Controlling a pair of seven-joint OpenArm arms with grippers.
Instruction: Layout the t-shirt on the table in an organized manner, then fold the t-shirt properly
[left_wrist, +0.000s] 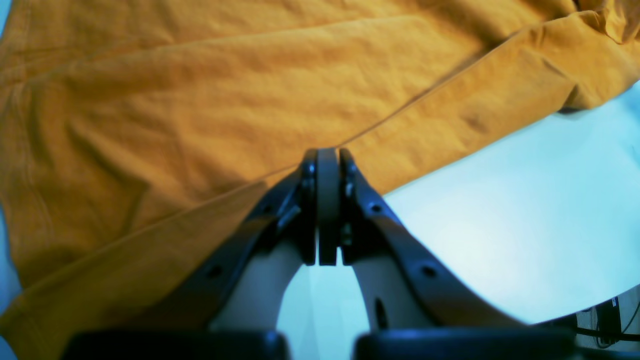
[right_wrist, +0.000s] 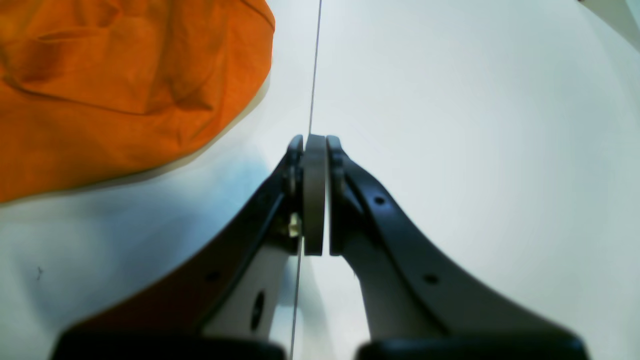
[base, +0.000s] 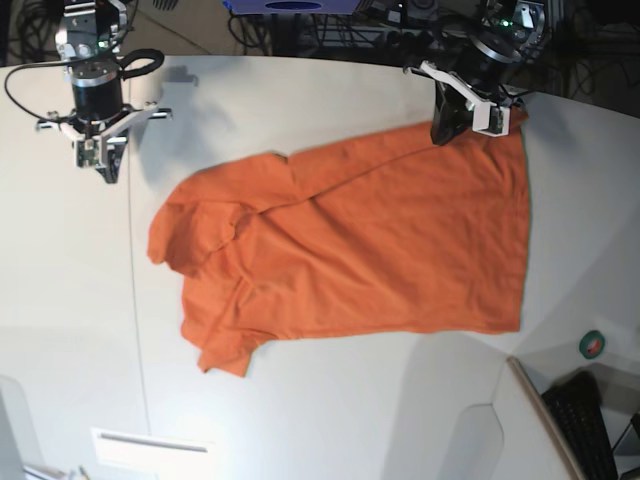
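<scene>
two grippers: both have their jaws pressed together
left gripper (left_wrist: 327, 155): at the far edge of the t-shirt (base: 370, 255), near a bottom corner; it hovers above the cloth, with no cloth between the tips
right gripper (right_wrist: 314, 142): up over the bare table (base: 330, 420), by the thin seam line (right_wrist: 315, 65), holding nothing, apart from the shirt
t-shirt: lies on the white table, mostly flat, with the sleeve end bunched and folded over
step now: i think spreading it flat
how to do it well: pull the far edge slowly so wrinkles go, then let the other arm grab the bunched sleeve side and pull it the other way
</scene>
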